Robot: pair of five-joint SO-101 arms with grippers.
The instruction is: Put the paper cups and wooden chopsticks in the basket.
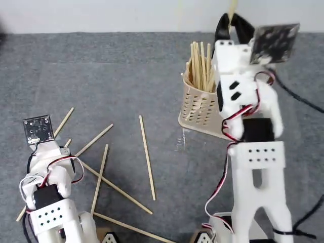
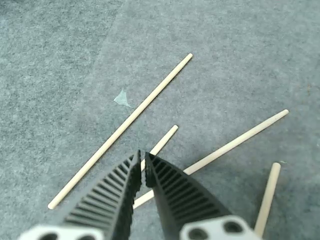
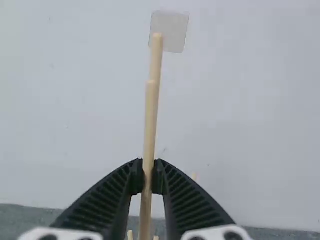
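Right hand [image 3: 147, 170] clamps the upright held chopsticks [image 3: 151, 100] up high near the stick-filled basket [image 1: 196, 110]. Left hand [image 2: 143, 159], tips together, hovers just over loose chopsticks [image 2: 120, 131] scattered around it on the desk [image 2: 240, 60].

A grey felt-like mat [image 1: 126, 66] covers the counter, and a plain white wall [image 1: 101, 15] rises along its far edge. A small pale scrap [image 2: 121, 98] lies on the mat. A pale square patch [image 3: 169, 31] shows against the wall.
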